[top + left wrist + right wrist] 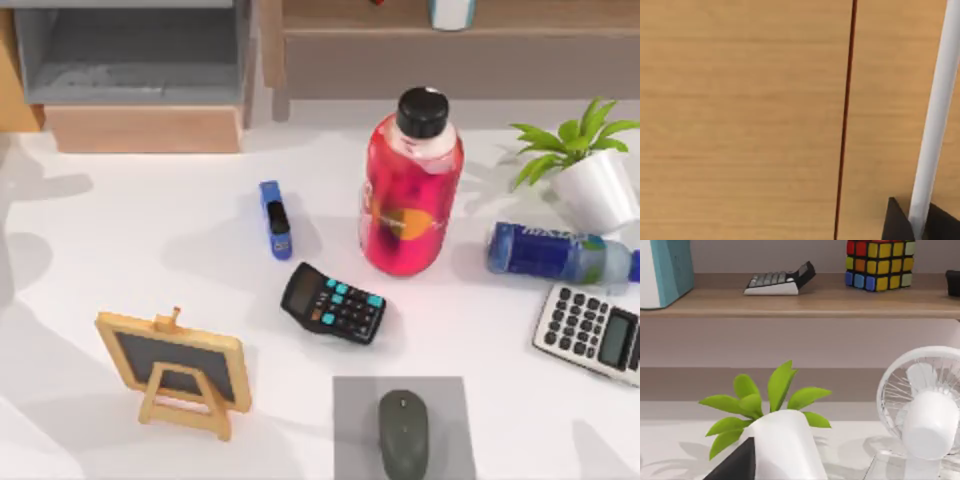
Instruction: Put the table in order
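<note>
Clutter covers the wide white matte table, a tall red black-capped drink bottle standing beside a small black calculator with teal keys; whether either gripper's jaws are open cannot be told.

The table was plain matte white. On it stood a red-pink bottle with a black cap and an orange patch on its label. A blue bottle lay on its side beside a white pot holding bright green leaves. The stapler was blue with a dark insert. One calculator was black with teal keys; the other was pale grey with dark keys. The small easel board had a light wood frame around a dark grey panel. A dark grey mouse sat on a grey pad. The shelf unit was light wood and grey. In the right wrist view, a multicoloured cube sat on the shelf and a white fan stood below.
</note>
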